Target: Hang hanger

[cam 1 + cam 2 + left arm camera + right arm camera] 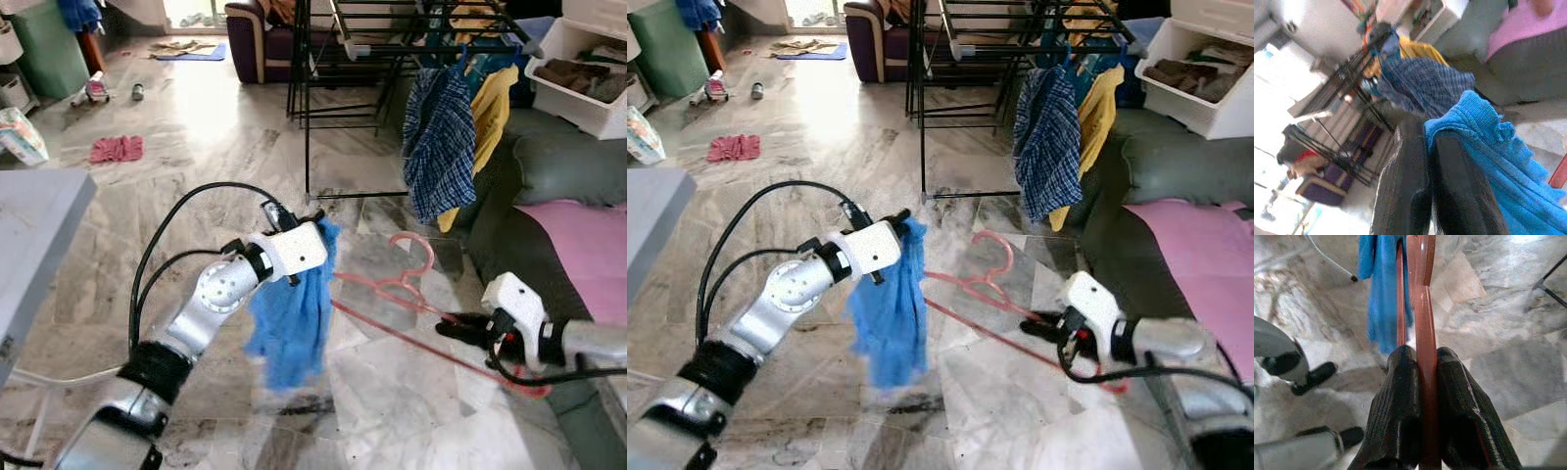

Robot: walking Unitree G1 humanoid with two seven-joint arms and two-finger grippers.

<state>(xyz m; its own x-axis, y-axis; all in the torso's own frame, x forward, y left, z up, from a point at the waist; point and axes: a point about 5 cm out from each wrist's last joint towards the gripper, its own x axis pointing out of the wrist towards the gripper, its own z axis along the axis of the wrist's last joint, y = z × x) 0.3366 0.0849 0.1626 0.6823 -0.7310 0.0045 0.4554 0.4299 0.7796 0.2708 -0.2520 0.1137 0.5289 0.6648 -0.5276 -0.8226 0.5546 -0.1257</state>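
Right end effector (453, 324): clamping both black fingers (1400, 406) on the pink hanger's bar, low over the floor at the right, just beside the sofa.
Left end effector (315, 221): pinching the blue cloth between its fingers (1410, 186), closed on the top edge, raised above the floor at centre.
Pink hanger (407, 284): being held at one end by the right end effector, stretching across toward the blue cloth, hook pointing away from the robot, tilted rather than hanging upright.
Blue cloth (292, 318): dangling from the left end effector, bottom edge hovering just above the floor, lying across the far end of the hanger as seen from the right wrist.
Floor (206, 147): showing pale veined marble, catching glare toward the far left.
Bench (34, 225): jutting in as a grey corner at the left edge.
Sofa (578, 245): sitting at the right, dark grey with a pink cover on the seat.
Drying rack (333, 98): standing beyond the hanger, black-framed, carrying a checked shirt (439, 142) and a yellow garment (490, 108) on its right side.
White bin (583, 73): resting above the sofa at the far right, holding folded dark clothes.
Red cloth (116, 148): lying on the floor far left.
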